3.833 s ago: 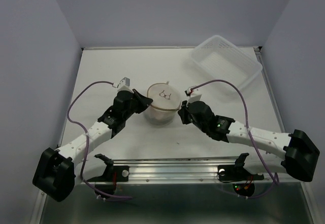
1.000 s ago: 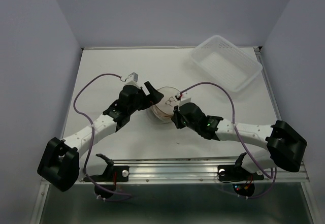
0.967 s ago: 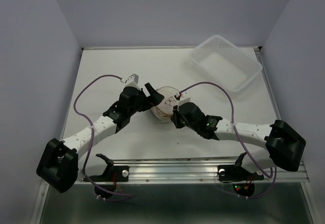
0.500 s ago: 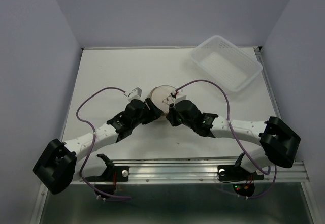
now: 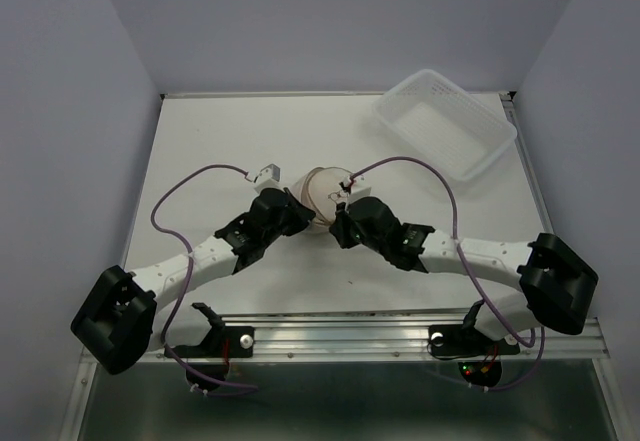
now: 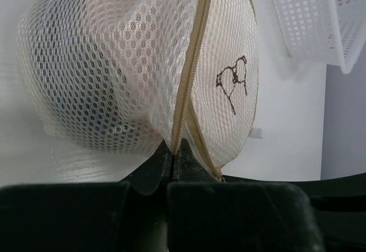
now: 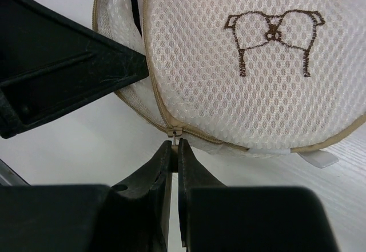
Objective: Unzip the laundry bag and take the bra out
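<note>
my left fingers (image 6: 171, 156) pinch the laundry bag (image 6: 108, 63), my right fingers (image 7: 171, 156) pinch its zipper pull (image 7: 173, 132) (zip partly open, i judge); unzipping and bra removal remain.

You see the laundry bag (image 5: 322, 187) in the middle of the table (image 5: 230, 141). The left gripper (image 5: 300, 213) touches its left side and the right gripper (image 5: 338, 223) its near edge. The basket (image 5: 392, 121) lies behind them, far right.

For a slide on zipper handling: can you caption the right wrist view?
Right gripper pinches the zipper pull at the rim of the mesh laundry bag, bra outline facing the camera.
</note>
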{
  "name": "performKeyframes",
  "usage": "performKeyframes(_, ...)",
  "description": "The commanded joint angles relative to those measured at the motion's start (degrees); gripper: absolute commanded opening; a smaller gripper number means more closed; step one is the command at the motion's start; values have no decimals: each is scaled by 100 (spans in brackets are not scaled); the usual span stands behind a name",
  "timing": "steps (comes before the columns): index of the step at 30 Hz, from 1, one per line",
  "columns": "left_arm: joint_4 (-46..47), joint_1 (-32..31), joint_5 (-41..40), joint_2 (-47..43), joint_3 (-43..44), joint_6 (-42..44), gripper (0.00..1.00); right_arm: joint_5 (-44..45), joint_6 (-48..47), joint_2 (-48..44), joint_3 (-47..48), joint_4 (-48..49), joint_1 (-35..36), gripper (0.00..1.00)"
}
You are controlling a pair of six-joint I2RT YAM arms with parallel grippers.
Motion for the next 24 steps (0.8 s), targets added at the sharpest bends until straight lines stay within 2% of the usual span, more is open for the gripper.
performKeyframes(1,4,26,-319,-189,201,158,0,501,-70,-453,-150,-17,-22,1)
performKeyframes(10,-181,570,-161,-769,-211,325,0,1188,-238,-1201,-862,-440,-241,1)
performKeyframes(18,196,606,331,-866,-519,115,0,706,-562,-1211,-696,-370,-312,1)
performKeyframes(24,539,202,253,-840,-809,-219,0,318,-756,-859,-441,-361,-312,7)
